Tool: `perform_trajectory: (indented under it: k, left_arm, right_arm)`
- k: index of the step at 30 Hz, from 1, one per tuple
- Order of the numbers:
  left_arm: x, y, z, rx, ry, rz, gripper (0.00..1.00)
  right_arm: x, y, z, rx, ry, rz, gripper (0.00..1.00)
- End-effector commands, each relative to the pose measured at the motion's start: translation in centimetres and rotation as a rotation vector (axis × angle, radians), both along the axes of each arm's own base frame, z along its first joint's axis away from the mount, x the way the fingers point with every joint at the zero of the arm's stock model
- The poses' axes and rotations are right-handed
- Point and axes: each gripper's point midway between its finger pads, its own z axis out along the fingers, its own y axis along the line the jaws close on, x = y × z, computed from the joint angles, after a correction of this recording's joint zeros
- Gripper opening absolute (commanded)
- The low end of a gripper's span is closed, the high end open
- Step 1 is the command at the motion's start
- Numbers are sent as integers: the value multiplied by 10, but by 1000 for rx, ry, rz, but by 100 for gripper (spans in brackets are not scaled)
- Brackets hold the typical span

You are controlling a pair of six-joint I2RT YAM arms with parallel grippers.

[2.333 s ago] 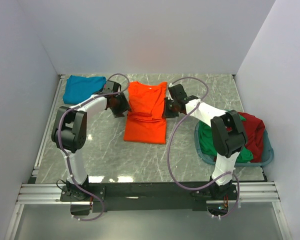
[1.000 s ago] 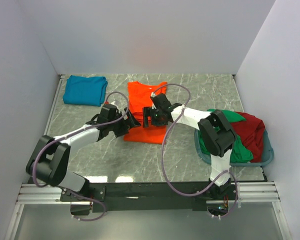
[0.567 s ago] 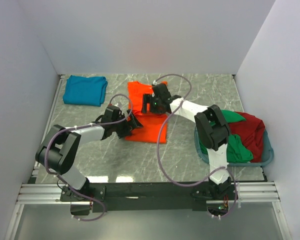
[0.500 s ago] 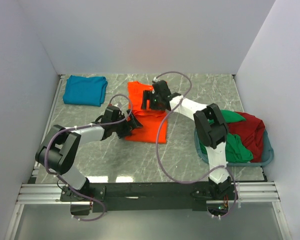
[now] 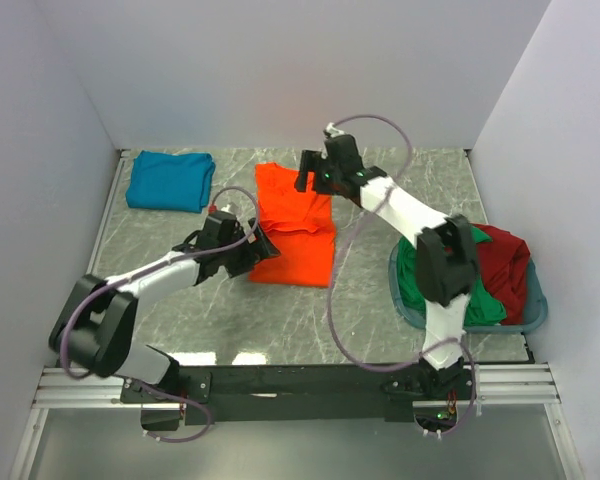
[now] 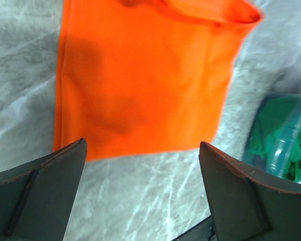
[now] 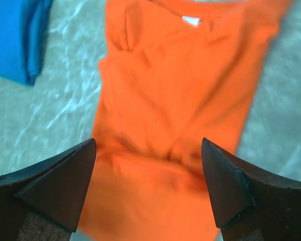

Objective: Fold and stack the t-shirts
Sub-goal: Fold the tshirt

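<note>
The orange shirt (image 5: pixel 298 228) is laid mid-frame, long axis running top to bottom, with the left gripper (image 5: pixel 263 246) set at its lower left corner and the right gripper (image 5: pixel 313 185) above its upper edge, both spread apart and empty.
</note>
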Motion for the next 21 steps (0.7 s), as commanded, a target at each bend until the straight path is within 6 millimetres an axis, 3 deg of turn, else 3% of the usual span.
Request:
perform_trajectory:
  k: [1, 2, 3, 4, 5, 6, 7, 9, 10, 11, 15, 16, 17, 18, 19, 20, 21]
  left_arm:
    - [2, 12, 30, 42, -82, 35, 99]
    - [1, 19, 38, 50, -111, 61, 99]
    - [-3, 25, 35, 66, -105, 80, 100]
    - [-9, 34, 37, 86, -100, 104, 99]
    - [-10, 42, 36, 112, -103, 132, 100]
    - [-14, 50, 30, 140, -95, 154, 99]
    - [-18, 56, 29, 156, -89, 168, 99]
    - [-24, 63, 20, 178, -72, 181, 100]
    - [-25, 65, 16, 178, -59, 183, 99]
    - [-26, 67, 13, 180, -53, 188, 99]
    - [-34, 64, -1, 154, -4, 171, 100]
    - [-34, 63, -2, 144, 0, 173, 99]
    - [-35, 62, -3, 137, 0, 172, 99]
    - [-36, 63, -4, 135, 1, 174, 99]
    - [-38, 60, -2, 120, 2, 165, 99]
    - [-40, 60, -2, 116, 4, 160, 99]
    - [-43, 61, -4, 116, 11, 161, 100]
  right_arm:
    - [-43, -22, 13, 14, 0, -35, 92]
    - [-55, -25, 29, 50, -30, -38, 92]
    - [-77, -36, -1, 27, 31, -48, 92]
    - [-90, -40, 11, 56, 14, -49, 92]
    - [-101, -43, 7, 63, 26, -44, 92]
    - [-120, -51, -15, 45, 74, -47, 92]
    - [-131, -53, -9, 60, 57, -34, 93]
    - [-154, -48, -24, 75, 93, 16, 93]
    - [-161, -40, -21, 95, 87, 64, 93]
    - [-162, -40, -24, 94, 91, 64, 92]
    - [-164, 3, -24, 116, 96, 185, 93]
    - [-161, 11, -42, 89, 134, 198, 93]
    - [-157, 18, -46, 84, 143, 202, 93]
    - [-147, 34, -33, 99, 116, 224, 93]
    - [-140, 40, -52, 75, 150, 226, 93]
    - [-126, 53, -38, 91, 117, 235, 93]
    - [-118, 58, -39, 88, 113, 234, 93]
